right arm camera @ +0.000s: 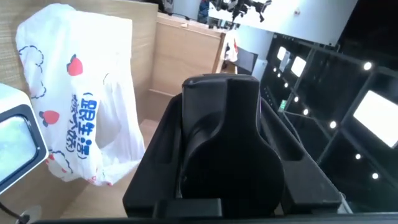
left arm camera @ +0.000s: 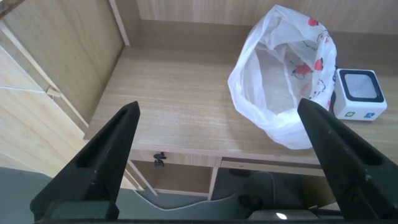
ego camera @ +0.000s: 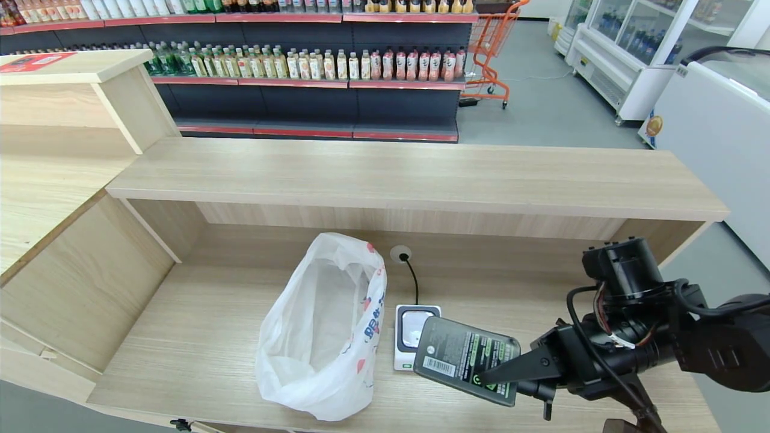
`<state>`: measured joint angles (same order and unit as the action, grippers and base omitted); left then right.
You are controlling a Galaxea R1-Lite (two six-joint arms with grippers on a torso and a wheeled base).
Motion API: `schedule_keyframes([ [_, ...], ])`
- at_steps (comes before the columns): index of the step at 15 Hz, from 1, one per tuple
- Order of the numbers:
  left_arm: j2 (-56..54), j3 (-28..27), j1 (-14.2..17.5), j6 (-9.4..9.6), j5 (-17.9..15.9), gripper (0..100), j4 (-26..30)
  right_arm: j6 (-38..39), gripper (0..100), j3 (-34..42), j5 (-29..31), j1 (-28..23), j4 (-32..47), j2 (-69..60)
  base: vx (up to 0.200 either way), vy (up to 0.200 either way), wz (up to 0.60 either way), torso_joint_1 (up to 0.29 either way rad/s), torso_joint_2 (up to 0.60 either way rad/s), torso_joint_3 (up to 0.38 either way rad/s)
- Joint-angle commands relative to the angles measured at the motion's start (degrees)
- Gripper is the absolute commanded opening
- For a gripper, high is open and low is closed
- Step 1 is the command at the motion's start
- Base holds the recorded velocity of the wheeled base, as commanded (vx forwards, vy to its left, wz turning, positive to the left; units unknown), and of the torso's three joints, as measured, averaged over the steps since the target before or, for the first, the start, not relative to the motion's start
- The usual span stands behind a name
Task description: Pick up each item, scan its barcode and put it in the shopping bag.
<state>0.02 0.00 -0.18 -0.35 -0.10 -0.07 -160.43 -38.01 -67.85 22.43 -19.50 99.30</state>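
Head view: my right pincer (ego camera: 490,380) is clamped on a dark packet (ego camera: 460,355), barcode side up, just over the scanner (ego camera: 411,325) beside the shopping bag (ego camera: 325,325). I judge the scan in hand and bagging still to do. Left pincer (left arm camera: 217,107) hangs wide open and empty above the surface (left arm camera: 186,74); the bag's folds hide whatever it contains.

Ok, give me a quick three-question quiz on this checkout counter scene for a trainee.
1. True or false: the right gripper holds the dark flat packet with a barcode.
2. The small white scanner box sits where, relative to the white plastic shopping bag? A) on the robot's left of it B) on the robot's right of it C) inside it
3. Fill in: the left gripper has its fingers ___ (open or shut).

Key: 1 true; 2 B; 3 open.
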Motion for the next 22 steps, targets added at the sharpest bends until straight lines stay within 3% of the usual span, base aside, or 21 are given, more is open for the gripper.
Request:
schedule_keyframes([
  [1,0.0,0.0,0.0,-0.09,0.0,100,0.0,-4.6,0,0.5,-0.1,0.0,0.2,0.5,0.0,0.0,0.0,0.0,0.0,0.0],
  [22,0.0,0.0,0.0,0.0,0.0,100,0.0,-4.6,0,0.2,-1.6,4.1,0.4,0.9,0.0,0.0,0.0,0.0,0.0,0.0],
])
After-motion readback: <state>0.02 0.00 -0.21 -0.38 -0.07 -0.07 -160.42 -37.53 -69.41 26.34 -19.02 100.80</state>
